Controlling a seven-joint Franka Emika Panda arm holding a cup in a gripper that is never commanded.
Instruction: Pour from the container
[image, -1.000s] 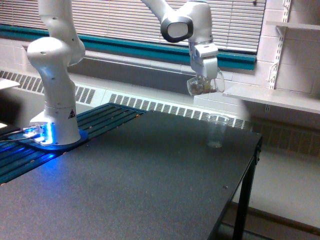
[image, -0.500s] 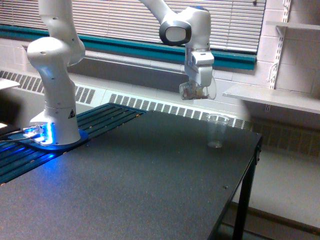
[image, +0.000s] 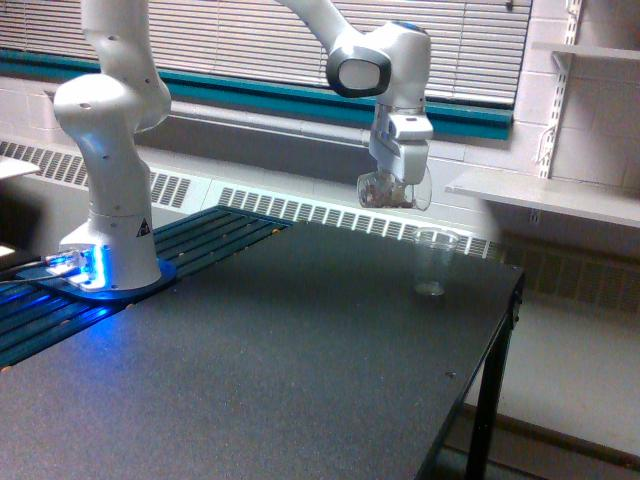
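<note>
The container (image: 380, 190), a small clear cup with brownish bits inside, hangs in the air above the far side of the black table (image: 270, 370). My gripper (image: 393, 186) is shut on it, and the cup is tipped nearly onto its side. A taller, slimmer clear cup (image: 434, 261) stands upright on the table, below the container and toward the exterior view's right. A gap of air separates the two cups.
The arm's white base (image: 110, 215) stands at the exterior view's left beside a blue light. A radiator grille (image: 300, 208) runs behind the table. A white shelf (image: 550, 195) juts out at the right. The table's right edge (image: 480, 360) drops to the floor.
The gripper kept the container almost in place. The container turned from tilted toward level. The tall cup stayed put.
</note>
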